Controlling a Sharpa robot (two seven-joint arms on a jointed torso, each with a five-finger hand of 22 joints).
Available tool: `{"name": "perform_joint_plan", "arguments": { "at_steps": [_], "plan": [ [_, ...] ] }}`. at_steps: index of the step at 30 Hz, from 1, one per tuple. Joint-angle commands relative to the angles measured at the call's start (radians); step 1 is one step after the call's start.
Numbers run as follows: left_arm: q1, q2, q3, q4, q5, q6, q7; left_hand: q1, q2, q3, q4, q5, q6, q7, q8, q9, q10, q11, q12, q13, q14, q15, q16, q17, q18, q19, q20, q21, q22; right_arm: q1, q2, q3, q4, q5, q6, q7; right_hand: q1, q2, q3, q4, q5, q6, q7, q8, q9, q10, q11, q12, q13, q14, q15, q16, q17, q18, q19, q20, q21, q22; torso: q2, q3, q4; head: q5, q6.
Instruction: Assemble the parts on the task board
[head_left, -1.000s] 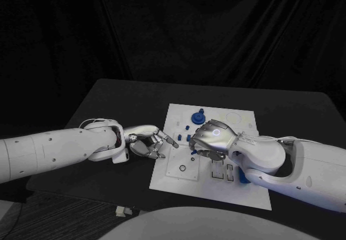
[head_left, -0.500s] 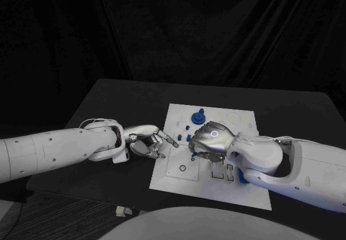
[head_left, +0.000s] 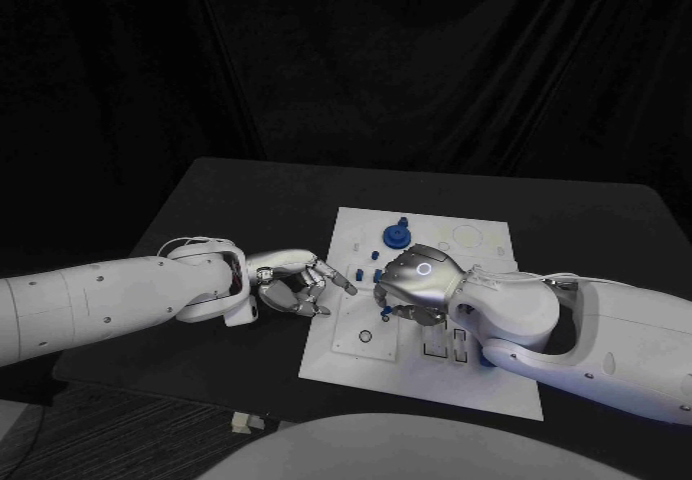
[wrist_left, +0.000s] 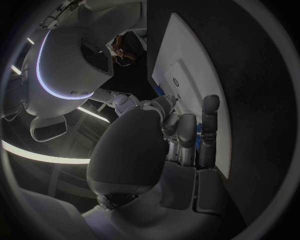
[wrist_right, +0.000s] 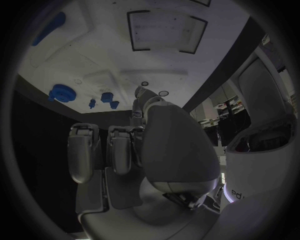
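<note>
Silver fingers of my left hand (head_left: 296, 282) curl loosely at the left edge of the white task board (head_left: 433, 375), holding nothing I can see. My right hand (head_left: 418, 285) hangs over the board's middle, fingers bent downward; whether they pinch anything, I cannot tell. Blue parts (head_left: 392, 236) stand beyond it.
</note>
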Motion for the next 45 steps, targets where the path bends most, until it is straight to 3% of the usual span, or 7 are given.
{"name": "perform_joint_plan", "arguments": {
  "at_steps": [1, 27, 45],
  "plan": [
    [-0.001, 0.002, 0.001, 0.002, 0.005, -0.004, 0.018, -0.009, -0.003, -0.002, -0.005, 0.005, 0.007, 0.001, 0.006, 0.001, 0.007, -0.002, 0.003, 0.000, 0.001, -0.001, 0.002, 0.001, 0.018, 0.000, -0.002, 0.003, 0.056, -0.002, 0.002, 0.000, 0.000, -0.005, 0.014, -0.016, 0.000, 0.008, 0.002, -0.006, 0.007, -0.003, 0.007, -0.002, 0.001, 0.104, -0.005, 0.004, 0.263, 0.104, -0.003, 0.003, 0.263, -0.009, 0.074, -0.005, -0.003, 0.244, 0.000, 0.0001, 0.0001, -0.001, 0.000],
    [-0.001, 0.006, 0.001, -0.002, 0.005, -0.002, 0.019, -0.009, -0.003, -0.002, -0.005, 0.005, 0.007, 0.001, 0.006, 0.001, 0.007, -0.002, 0.003, 0.000, 0.001, -0.001, 0.002, 0.001, 0.018, 0.000, -0.002, 0.003, 0.056, -0.002, -0.005, 0.000, 0.001, -0.005, 0.043, -0.016, 0.001, 0.011, 0.005, -0.013, 0.016, -0.003, 0.009, -0.002, 0.004, 0.104, -0.005, 0.004, 0.263, 0.104, -0.003, 0.003, 0.263, -0.009, 0.074, -0.006, -0.005, 0.244, 0.000, 0.0001, -0.0001, -0.001, 0.000],
    [-0.001, 0.011, 0.001, -0.006, 0.005, -0.001, 0.020, -0.010, -0.003, 0.000, -0.007, 0.006, 0.009, 0.001, 0.005, 0.001, 0.009, -0.002, 0.004, 0.001, 0.001, -0.002, 0.002, 0.000, 0.018, 0.001, -0.002, 0.003, 0.056, -0.003, 0.001, 0.000, -0.003, -0.005, 0.030, -0.015, 0.001, 0.012, 0.005, -0.015, 0.019, -0.003, 0.010, -0.003, 0.005, 0.104, -0.005, 0.004, 0.263, 0.104, -0.004, 0.003, 0.263, -0.009, 0.073, -0.006, -0.005, 0.243, 0.000, 0.0001, -0.0002, -0.002, 0.000]
  ]
}}
